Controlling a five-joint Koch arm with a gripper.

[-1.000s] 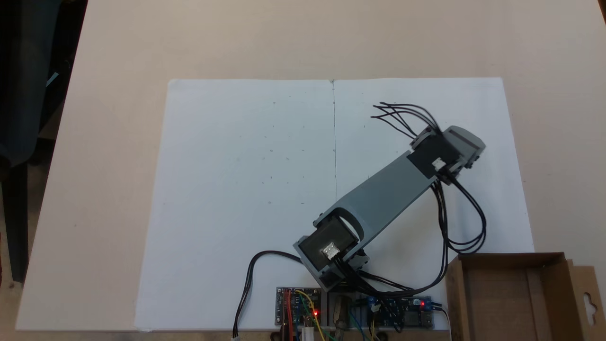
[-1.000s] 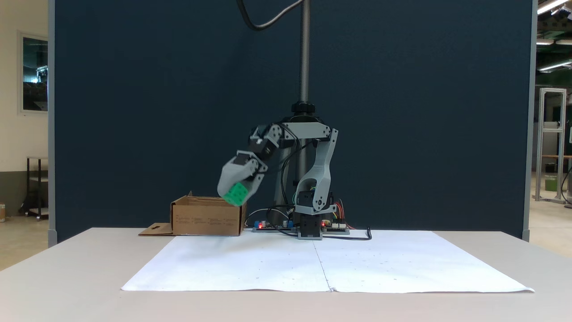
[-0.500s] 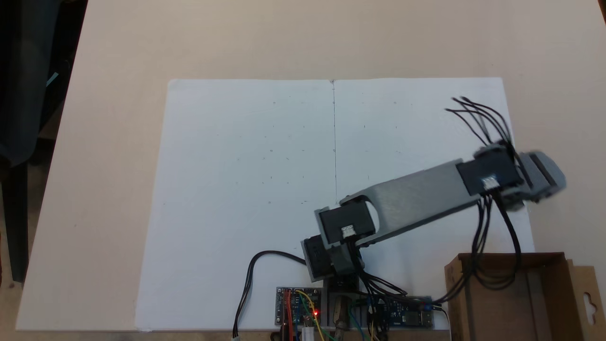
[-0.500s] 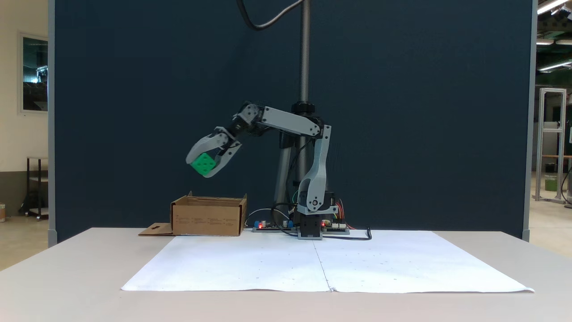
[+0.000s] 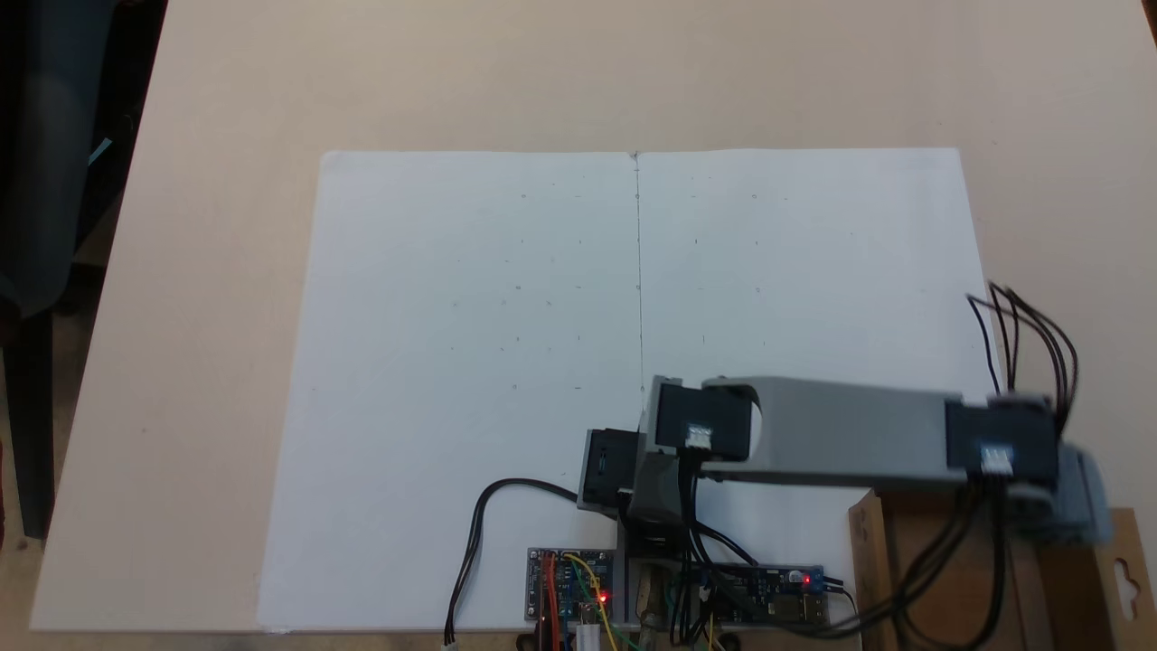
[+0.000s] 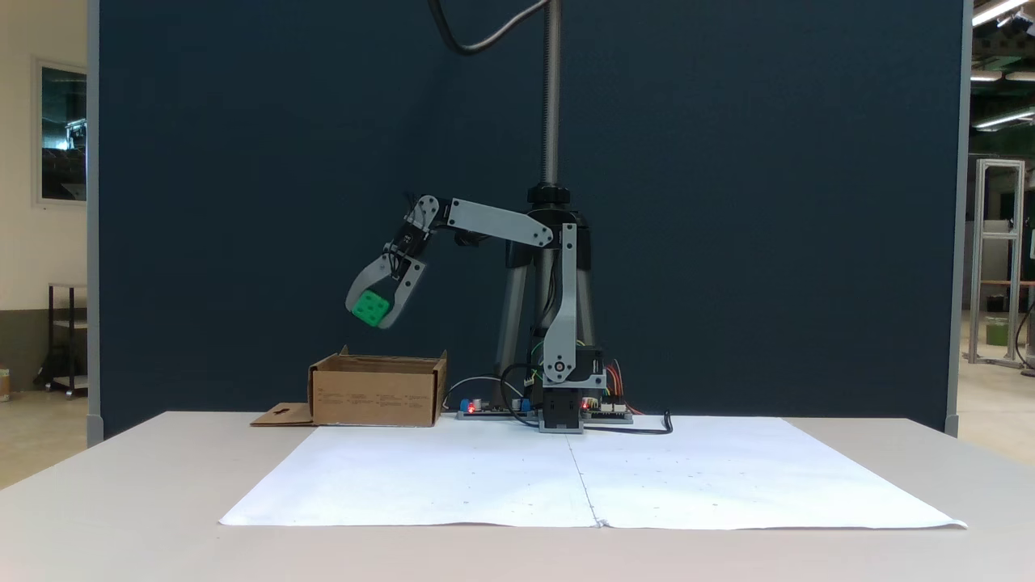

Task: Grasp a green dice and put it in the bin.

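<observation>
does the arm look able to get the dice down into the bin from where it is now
Probably yes. The end effector holds the green dice in the air above the bin, whose top is open, and nothing stands between them in the side-on fixed view.

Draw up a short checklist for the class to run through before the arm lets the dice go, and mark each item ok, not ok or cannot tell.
1. Dice held between the jaws of the gripper: ok.
2. Gripper above the bin, seen from the side: ok.
3. Gripper above the bin, seen from above: ok, the wrist overlaps the box.
4. Dice clear of the bin's rim: ok, a gap shows under it.
5. Bin interior free of other things: cannot tell, the arm covers part of it.
6. Bin sitting flat on the table: ok.
</observation>
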